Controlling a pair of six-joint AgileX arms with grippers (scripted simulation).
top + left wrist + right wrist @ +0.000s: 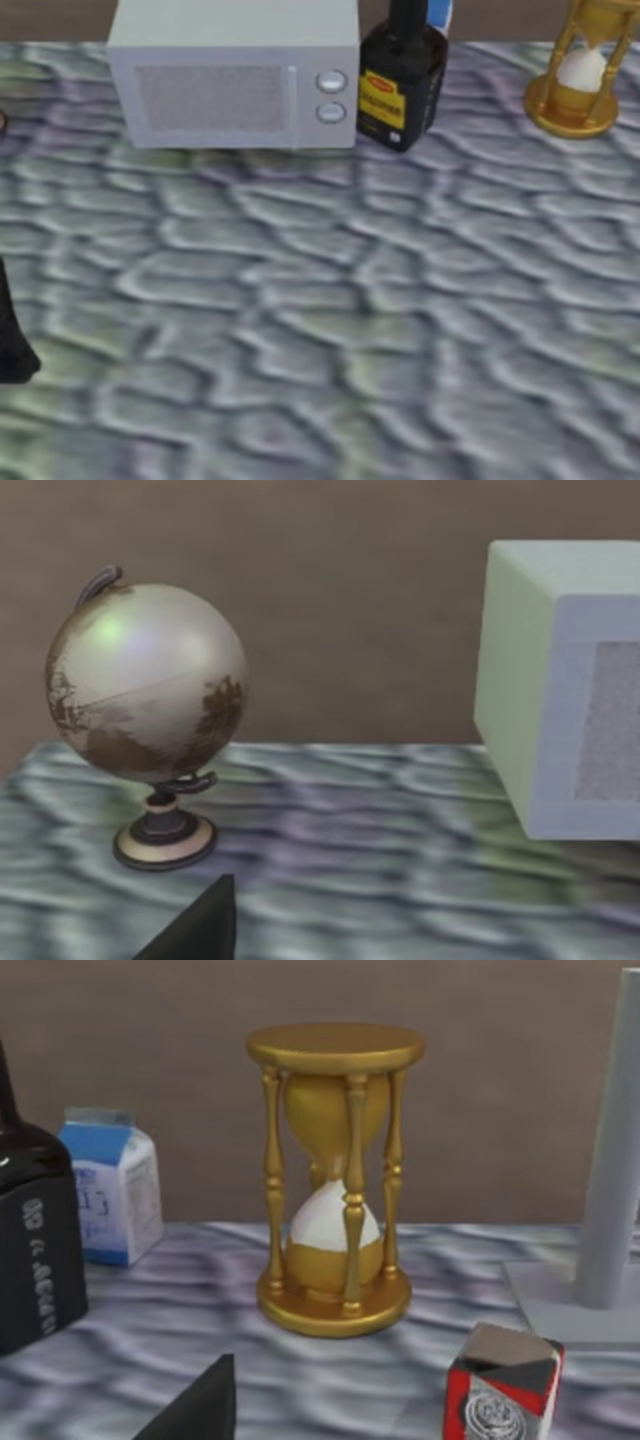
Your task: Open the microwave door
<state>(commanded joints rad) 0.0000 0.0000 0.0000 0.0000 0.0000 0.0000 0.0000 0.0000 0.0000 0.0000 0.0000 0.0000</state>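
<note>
Microwave door (212, 98), light grey with speckled mesh window, sits flush closed; hand states cannot be told.

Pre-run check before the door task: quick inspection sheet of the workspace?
Surface: table with a rippled grey-green pattern.
Job's things: microwave door shut, at the far edge, left of centre.
Clutter: dark bottle just right of the microwave; hourglass far right; globe beyond the microwave's left; milk carton, small red-black box.
Grippers: left arm at the left edge; the right arm is out of the top view; each wrist view shows only a dark fingertip.
Cables: nothing seen.
Surroundings: brown wall behind.
</note>
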